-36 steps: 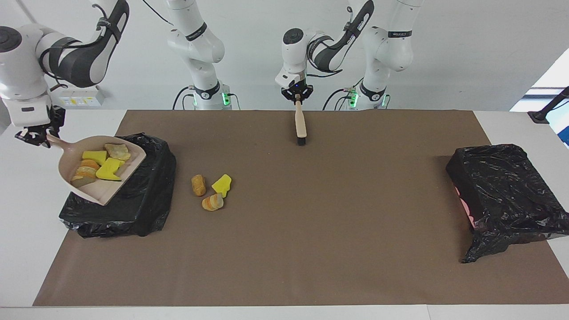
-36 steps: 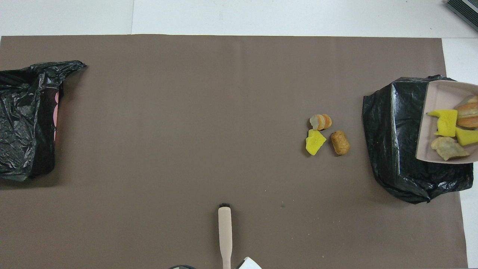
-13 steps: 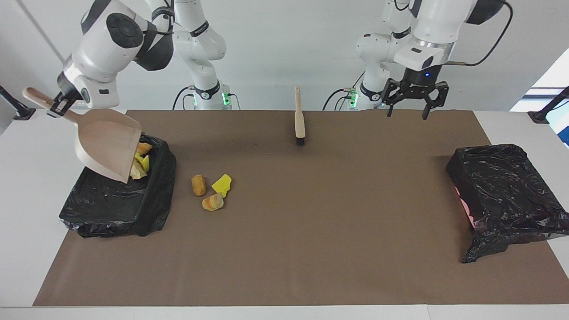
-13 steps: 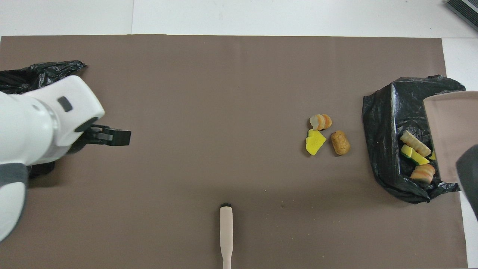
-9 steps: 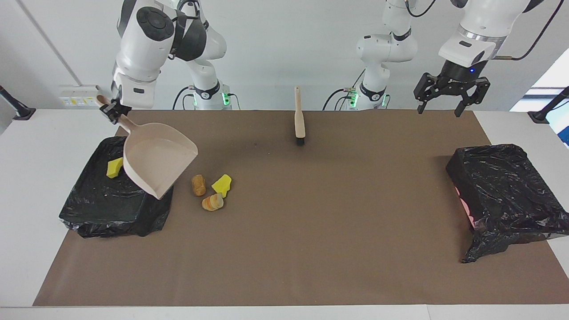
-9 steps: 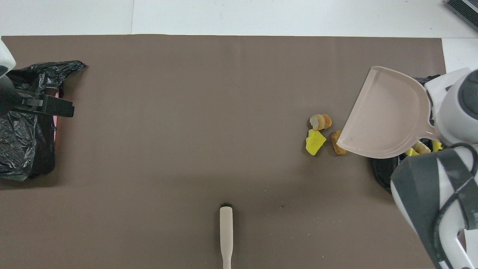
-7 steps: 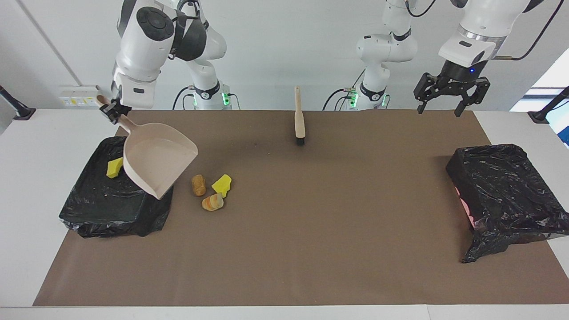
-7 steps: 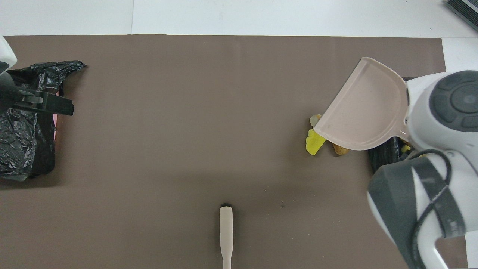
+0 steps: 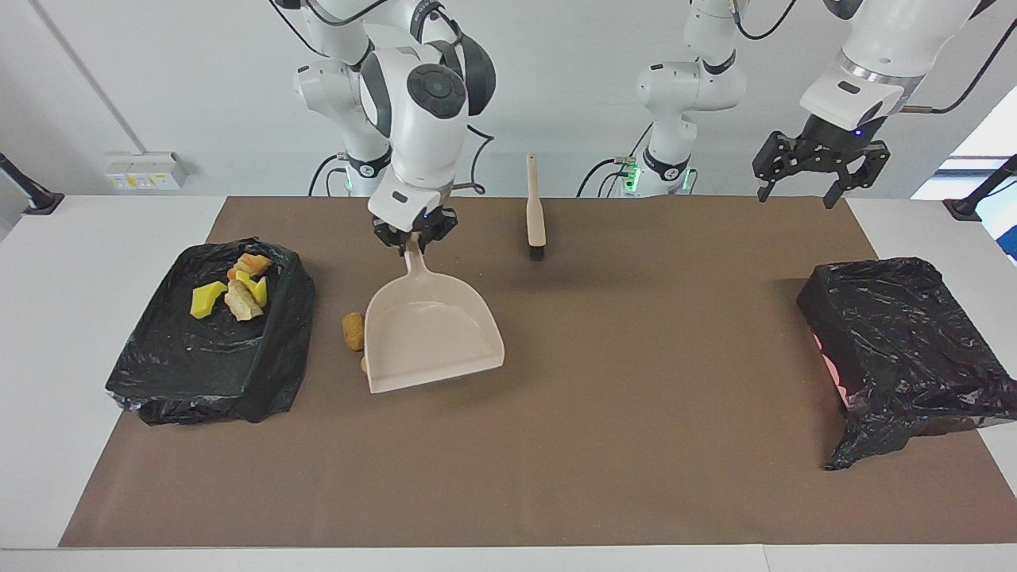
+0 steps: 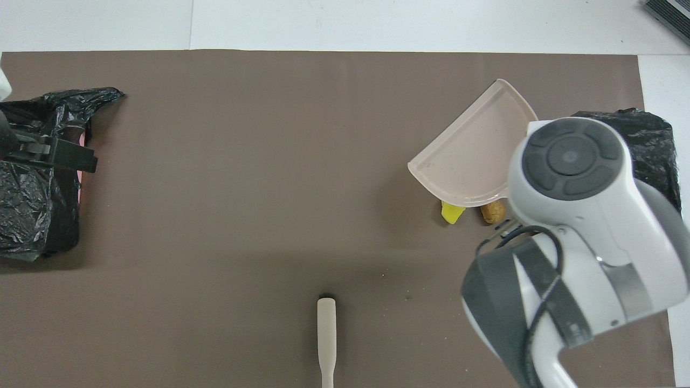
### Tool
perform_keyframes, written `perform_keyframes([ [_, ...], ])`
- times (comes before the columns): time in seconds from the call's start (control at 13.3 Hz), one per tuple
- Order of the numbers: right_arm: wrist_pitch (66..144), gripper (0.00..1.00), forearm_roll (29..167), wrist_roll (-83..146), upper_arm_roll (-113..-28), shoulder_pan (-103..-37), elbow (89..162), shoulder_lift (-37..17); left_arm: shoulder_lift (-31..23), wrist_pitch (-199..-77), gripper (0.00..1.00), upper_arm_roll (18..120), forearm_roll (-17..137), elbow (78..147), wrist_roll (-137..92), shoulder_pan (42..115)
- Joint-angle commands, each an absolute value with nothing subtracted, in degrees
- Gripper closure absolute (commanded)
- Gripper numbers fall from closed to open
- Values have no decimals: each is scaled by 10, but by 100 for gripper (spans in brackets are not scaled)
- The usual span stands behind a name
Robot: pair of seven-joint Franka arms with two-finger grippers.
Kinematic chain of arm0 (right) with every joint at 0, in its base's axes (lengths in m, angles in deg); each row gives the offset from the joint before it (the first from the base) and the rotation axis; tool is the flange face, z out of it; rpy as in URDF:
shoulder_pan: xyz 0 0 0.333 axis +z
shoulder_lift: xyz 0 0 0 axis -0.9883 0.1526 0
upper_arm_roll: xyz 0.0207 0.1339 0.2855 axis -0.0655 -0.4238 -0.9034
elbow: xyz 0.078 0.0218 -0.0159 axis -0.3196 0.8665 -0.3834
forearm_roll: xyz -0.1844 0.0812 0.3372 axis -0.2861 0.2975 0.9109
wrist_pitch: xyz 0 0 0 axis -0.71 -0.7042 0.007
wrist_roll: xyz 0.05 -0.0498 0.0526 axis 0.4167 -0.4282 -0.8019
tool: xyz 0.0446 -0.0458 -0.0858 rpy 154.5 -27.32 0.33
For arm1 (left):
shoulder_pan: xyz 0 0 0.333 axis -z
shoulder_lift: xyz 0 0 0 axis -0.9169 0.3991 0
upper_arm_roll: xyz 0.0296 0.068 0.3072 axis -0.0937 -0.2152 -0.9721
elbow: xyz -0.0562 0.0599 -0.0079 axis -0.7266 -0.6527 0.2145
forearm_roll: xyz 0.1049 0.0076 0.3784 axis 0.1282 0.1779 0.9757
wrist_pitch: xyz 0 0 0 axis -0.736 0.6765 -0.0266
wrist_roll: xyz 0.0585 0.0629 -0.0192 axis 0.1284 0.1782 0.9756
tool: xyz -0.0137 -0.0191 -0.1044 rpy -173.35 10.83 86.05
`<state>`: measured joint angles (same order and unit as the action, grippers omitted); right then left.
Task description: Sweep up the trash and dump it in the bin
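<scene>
Several scraps of trash [image 9: 232, 291], yellow sponge chunks and tan bread pieces, now lie inside the black-lined bin [image 9: 208, 369] at my right arm's end of the table; a few seconds ago they were still riding in my dustpan, so that load is dumped. More remain on the brown mat [image 9: 604, 445] just beside that bin: a tan bread piece [image 9: 352, 330] shows next to the pan, a yellow chunk [image 10: 452, 214] peeks out from under its edge in the overhead view, and a further piece is mostly covered. My right gripper [image 9: 414, 236] is clamped on the handle of the beige dustpan [image 9: 429, 334], which I have swung off the bin and hold, empty and well above the mat, over those leftovers. The brush [image 9: 536, 214] lies on the mat close to the robots' edge, midway between the arms, with nothing holding it. My left gripper [image 9: 816, 165] hangs spread wide and empty, up over the left end of the mat near the second black bin [image 9: 906, 334], waiting. I judge the job roughly half done: another sweep needs the brush in hand again.
</scene>
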<state>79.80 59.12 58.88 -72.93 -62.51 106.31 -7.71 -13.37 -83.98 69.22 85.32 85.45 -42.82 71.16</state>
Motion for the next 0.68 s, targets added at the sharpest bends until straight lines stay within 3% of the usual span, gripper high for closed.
perform_keyframes([
  [0.0,809,100,627,702,-732,-596,923,37,-160,-828,0,697,849,885,-440,701],
  [0.23,889,100,646,788,-734,-571,890,101,-157,-831,0,695,849,880,-440,702],
  [0.6,953,100,684,785,-738,-562,901,137,-154,-840,0,694,851,877,-439,700],
])
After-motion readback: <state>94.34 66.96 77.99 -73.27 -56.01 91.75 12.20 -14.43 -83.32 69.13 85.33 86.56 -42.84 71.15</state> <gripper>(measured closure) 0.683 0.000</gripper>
